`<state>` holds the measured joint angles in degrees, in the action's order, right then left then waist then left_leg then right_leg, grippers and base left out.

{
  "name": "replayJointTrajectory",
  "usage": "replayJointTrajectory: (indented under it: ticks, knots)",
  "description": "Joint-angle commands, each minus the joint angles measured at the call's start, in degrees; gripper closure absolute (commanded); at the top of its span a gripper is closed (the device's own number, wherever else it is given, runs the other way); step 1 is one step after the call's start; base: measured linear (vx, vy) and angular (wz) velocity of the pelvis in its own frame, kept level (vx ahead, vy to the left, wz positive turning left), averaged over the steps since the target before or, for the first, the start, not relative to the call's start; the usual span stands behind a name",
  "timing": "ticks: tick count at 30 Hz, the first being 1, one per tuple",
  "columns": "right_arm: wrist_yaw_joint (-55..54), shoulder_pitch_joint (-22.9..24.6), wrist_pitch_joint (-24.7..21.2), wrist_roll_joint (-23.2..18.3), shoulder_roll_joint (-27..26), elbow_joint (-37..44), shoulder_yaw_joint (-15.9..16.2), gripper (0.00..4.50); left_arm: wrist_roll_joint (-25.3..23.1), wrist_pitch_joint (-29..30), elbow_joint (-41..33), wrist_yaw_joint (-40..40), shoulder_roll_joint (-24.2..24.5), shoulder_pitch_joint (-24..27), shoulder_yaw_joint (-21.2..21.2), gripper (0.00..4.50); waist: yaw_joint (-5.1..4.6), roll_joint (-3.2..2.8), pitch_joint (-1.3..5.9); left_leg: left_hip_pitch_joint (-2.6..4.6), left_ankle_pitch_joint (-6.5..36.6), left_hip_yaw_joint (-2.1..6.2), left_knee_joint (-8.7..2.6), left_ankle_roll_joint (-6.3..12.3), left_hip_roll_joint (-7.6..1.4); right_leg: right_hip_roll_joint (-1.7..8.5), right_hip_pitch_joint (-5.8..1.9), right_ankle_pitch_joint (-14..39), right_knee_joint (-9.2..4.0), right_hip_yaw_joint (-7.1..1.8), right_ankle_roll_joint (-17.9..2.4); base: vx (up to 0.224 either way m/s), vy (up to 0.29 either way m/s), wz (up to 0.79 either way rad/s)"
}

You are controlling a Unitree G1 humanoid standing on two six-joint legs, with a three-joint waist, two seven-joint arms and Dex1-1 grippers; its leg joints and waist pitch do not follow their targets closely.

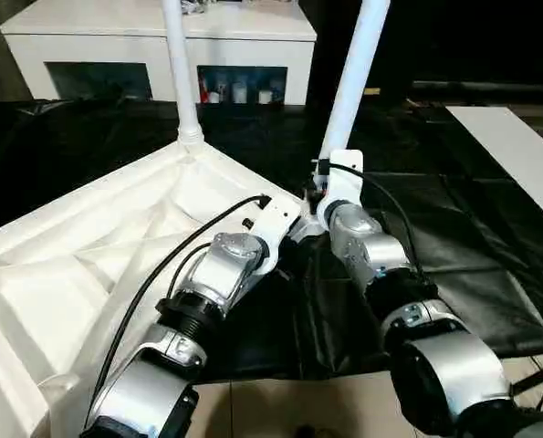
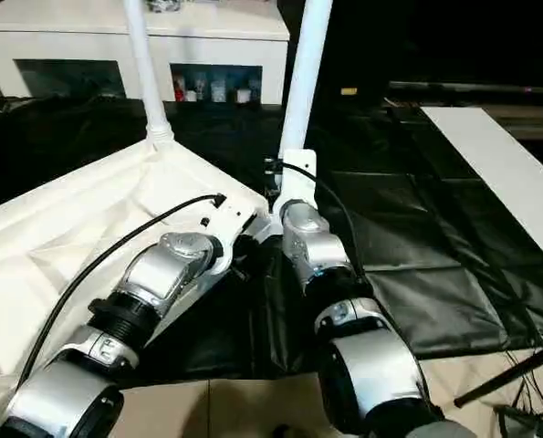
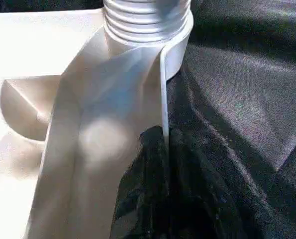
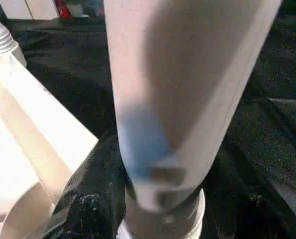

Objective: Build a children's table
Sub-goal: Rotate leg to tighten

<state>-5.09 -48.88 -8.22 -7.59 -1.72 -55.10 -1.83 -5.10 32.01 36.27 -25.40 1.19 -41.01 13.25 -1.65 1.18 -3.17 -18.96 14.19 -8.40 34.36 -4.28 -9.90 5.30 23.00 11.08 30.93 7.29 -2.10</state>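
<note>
The white tabletop [image 1: 79, 265] lies upside down on black cloth, ribbed underside up. One white leg [image 1: 182, 73] stands upright in its far corner socket. A second leg [image 1: 353, 82] leans slightly, its base in the near right corner socket [image 3: 148, 25]. My right gripper [image 4: 162, 199] is shut on this leg low down, a black finger [image 4: 83, 209] showing beside it. My left gripper [image 3: 163, 144] is shut on the tabletop's thin rim just below that corner, with dark fingers [image 3: 138, 194] on either side of the rim.
A white cabinet [image 1: 161, 46] with dark glass doors stands at the back. A long white board [image 1: 517, 155] lies on the right. Black cloth [image 1: 454, 237] covers the work surface around the tabletop. Tiles [image 1: 280, 406] and cables [image 2: 513, 388] lie near my body.
</note>
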Motion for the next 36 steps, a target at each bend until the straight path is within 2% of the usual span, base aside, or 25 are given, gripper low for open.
replayJointTrajectory:
  ticks: [1,4,6,8,9,10,12,14,16,18,19,20,21,22,23,24,26,27,28,29,30,32,33,35,36]
  knots:
    - [0.8,4.2,-2.4,1.0,1.7,-7.1,-1.2,2.64,0.6,-1.9,-1.5,-1.4,0.5,-2.7,-0.8,4.50,-0.32,-0.85,2.39,0.08,23.7,1.16,-5.59,1.50,-2.71,4.12,-1.84,27.7,-4.93,-2.35,-3.5,0.000,0.000,0.00]
    - [2.4,4.1,-1.6,0.8,1.9,-6.4,-0.9,1.95,0.6,-2.2,-1.5,-1.7,0.9,-2.6,-0.7,4.50,-0.21,-0.79,2.37,-0.28,22.2,1.06,-5.72,1.65,-2.85,4.22,-2.08,25.7,-4.50,-2.72,-5.0,0.000,0.000,0.00]
    - [5.2,4.1,-0.3,0.7,2.3,-4.5,-0.3,1.92,0.5,-2.8,-1.8,-2.9,1.8,-2.5,-0.2,4.50,-0.05,-0.74,2.45,-0.29,21.1,0.93,-5.66,1.79,-2.88,4.24,-2.19,24.6,-4.40,-2.91,-5.8,0.000,0.000,0.00]
    - [6.6,4.4,0.3,0.4,2.7,-2.6,-0.2,1.67,0.5,-3.1,-2.2,-4.2,2.4,-2.3,0.3,4.50,0.48,-0.49,2.85,-0.36,17.3,0.57,-5.49,2.19,-2.98,4.48,-2.37,20.4,-3.82,-3.43,-7.8,0.000,0.000,0.00]
    - [6.9,4.5,0.5,0.3,2.9,-2.1,-0.2,1.54,0.5,-3.2,-2.3,-4.6,2.6,-2.3,0.4,4.50,0.66,-0.62,2.78,-0.48,15.0,0.30,-5.52,2.73,-3.02,4.25,-2.38,18.3,-3.34,-3.66,-9.2,0.000,0.000,0.00]
    - [7.5,4.7,0.8,0.2,3.2,-1.3,-0.1,1.44,0.5,-3.4,-2.6,-5.3,2.9,-2.2,0.7,4.50,0.70,-0.62,2.64,-0.45,14.8,0.08,-5.48,3.01,-3.03,4.25,-2.21,19.5,-3.42,-3.73,-9.6,0.000,0.000,0.00]
    - [9.4,5.5,0.6,0.3,4.1,1.3,0.4,1.28,0.4,-4.0,-3.0,-6.9,3.8,-2.1,1.4,4.50,0.94,-0.95,2.97,-0.27,13.3,-0.14,-5.25,3.03,-3.06,4.30,-2.25,18.9,-3.33,-3.91,-10.2,0.027,-0.011,0.04]
    - [12.6,7.3,-0.4,0.5,5.6,5.8,1.3,1.05,0.4,-4.9,-3.4,-8.6,5.0,-1.9,2.0,4.50,1.26,-0.81,3.30,-0.46,8.2,-0.56,-4.94,4.15,-3.12,3.86,-2.44,12.0,-2.30,-4.11,-12.2,0.075,-0.030,0.11]
    - [16.3,9.7,-1.9,0.5,7.2,11.3,2.6,0.95,0.5,-5.6,-3.9,-10.3,6.1,-1.7,2.6,4.50,1.61,-0.52,3.43,-0.45,6.8,-1.12,-4.53,5.48,-2.82,3.68,-2.17,11.0,-1.91,-4.56,-13.2,0.035,-0.014,0.04]
    - [19.1,11.2,-3.0,0.2,8.3,14.6,3.4,0.70,0.5,-5.9,-4.1,-11.4,6.7,-1.6,2.8,4.50,2.03,-0.65,4.00,-1.00,1.6,-1.16,-4.07,7.25,-2.77,3.61,-2.77,4.5,-0.59,-4.92,-15.0,0.039,-0.015,0.04]
    - [21.0,12.4,-4.1,-0.1,9.1,17.3,4.1,0.62,0.5,-6.4,-4.2,-12.3,7.1,-1.5,3.0,4.50,2.10,-0.71,4.17,-1.38,-2.4,-1.18,-3.63,8.82,-2.70,3.45,-2.73,-0.8,0.16,-4.94,-16.4,0.000,0.000,0.00]
    - [21.4,12.7,-4.3,-0.2,9.3,17.7,4.2,0.62,0.5,-6.5,-4.2,-12.5,7.2,-1.5,3.1,4.50,2.38,-0.64,4.37,-1.12,-4.2,-1.29,-3.33,9.83,-2.51,3.38,-2.74,-3.7,0.47,-4.95,-16.9,0.054,-0.023,0.02]
    - [24.7,14.6,-5.8,-0.8,10.7,21.7,5.6,0.50,0.4,-7.9,-4.3,-14.4,8.1,-1.4,3.7,4.50,2.42,-0.63,4.90,-1.41,-9.9,-1.03,-2.80,12.60,-2.20,3.26,-3.22,-11.1,1.57,-5.02,-18.4,0.096,-0.020,0.03]
    - [28.3,16.7,-7.5,-1.6,12.5,25.8,6.9,0.39,0.4,-8.9,-4.5,-16.6,9.1,-1.2,4.5,4.50,2.34,-0.52,4.99,-1.49,-13.7,-1.11,-2.41,15.68,-2.07,3.12,-2.86,-16.9,2.16,-4.96,-19.9,0.096,-0.020,0.03]
    - [31.4,18.3,-8.5,-2.1,14.2,28.9,8.2,0.26,0.3,-9.7,-4.6,-18.2,10.0,-1.0,5.1,4.50,2.55,-0.35,4.80,-1.59,-13.0,-1.30,-2.17,17.52,-2.08,3.40,-2.75,-16.6,2.00,-5.04,-20.1,0.079,-0.018,0.02]
    - [31.6,18.5,-8.6,-2.1,14.3,29.3,8.3,0.26,0.3,-9.7,-4.6,-18.4,10.1,-1.0,5.1,4.50,2.58,-0.30,4.65,-1.80,-11.7,-1.27,-2.19,17.93,-2.01,3.42,-2.82,-15.0,1.86,-5.03,-20.1,0.052,-0.019,0.01]
    - [35.3,20.5,-9.6,-2.6,16.7,32.9,9.7,0.03,0.3,-11.2,-4.8,-21.1,11.3,-0.7,5.9,4.50,3.07,-0.46,4.48,-1.73,-7.4,-1.19,-2.32,16.66,-2.57,3.43,-2.81,-6.1,1.24,-4.87,-18.1,0.026,-0.010,0.01]
    - [37.0,21.5,-10.2,-3.0,18.1,34.8,10.2,0.03,0.4,-12.6,-5.1,-22.8,12.1,-0.5,6.4,4.50,2.83,-0.53,4.24,-1.83,-5.7,-1.21,-2.55,15.28,-2.73,3.32,-2.62,-2.0,0.86,-4.83,-17.6,0.000,0.000,0.00]
    - [38.7,22.5,-10.8,-3.3,19.4,36.7,10.7,0.03,0.6,-14.0,-5.4,-24.6,12.9,-0.2,6.9,4.50,3.12,-0.52,4.10,-1.69,-4.3,-1.20,-2.59,14.61,-2.70,3.16,-2.59,0.3,0.41,-4.76,-16.9,0.000,0.000,0.00]
    - [41.9,24.3,-12.4,-4.2,22.0,40.3,11.1,0.03,1.2,-15.5,-6.6,-28.5,14.6,0.4,7.7,4.50,3.27,-0.61,3.90,-1.34,-1.6,-1.38,-2.83,12.74,-2.91,3.17,-2.31,3.7,0.07,-4.94,-16.1,0.000,0.000,0.00]
    - [44.9,25.9,-14.1,-5.2,24.4,44.1,11.1,0.03,2.0,-17.6,-7.9,-32.7,16.4,1.2,8.5,4.50,3.52,-0.77,3.74,-1.46,-0.4,-1.21,-3.08,12.08,-2.91,3.00,-2.61,5.4,-0.19,-4.86,-15.3,0.000,0.000,0.00]
    - [48.6,27.6,-15.9,-6.7,27.2,48.2,10.9,0.03,3.1,-19.7,-9.8,-37.7,18.5,2.3,9.4,4.50,3.92,-0.87,3.66,-1.12,2.9,-1.32,-3.49,8.71,-3.35,3.07,-2.46,7.9,-0.27,-5.09,-13.6,0.000,0.000,0.00]
    - [49.7,27.9,-16.5,-7.4,28.0,49.3,10.9,0.03,3.5,-19.9,-10.6,-38.9,19.1,2.7,9.5,4.50,3.94,-1.09,3.35,-0.78,5.4,-1.64,-3.68,6.97,-3.27,2.94,-1.92,10.1,-0.82,-5.09,-13.3,0.000,0.000,0.00]
    - [52.0,28.5,-16.9,-8.1,29.9,50.9,11.1,0.03,4.6,-20.0,-12.3,-41.2,20.1,3.6,9.6,4.50,3.94,-0.91,3.13,-0.36,9.1,-1.76,-3.94,4.53,-3.27,2.87,-1.87,14.5,-1.35,-5.11,-11.9,0.000,0.000,0.00]
    - [52.4,28.6,-16.7,-8.0,30.2,51.1,11.1,0.03,4.9,-20.1,-12.7,-41.6,20.2,3.8,9.6,4.50,4.05,-0.95,3.35,-0.39,8.4,-1.69,-4.00,3.66,-3.35,2.96,-2.07,14.0,-1.19,-5.22,-11.7,0.000,0.000,0.00]
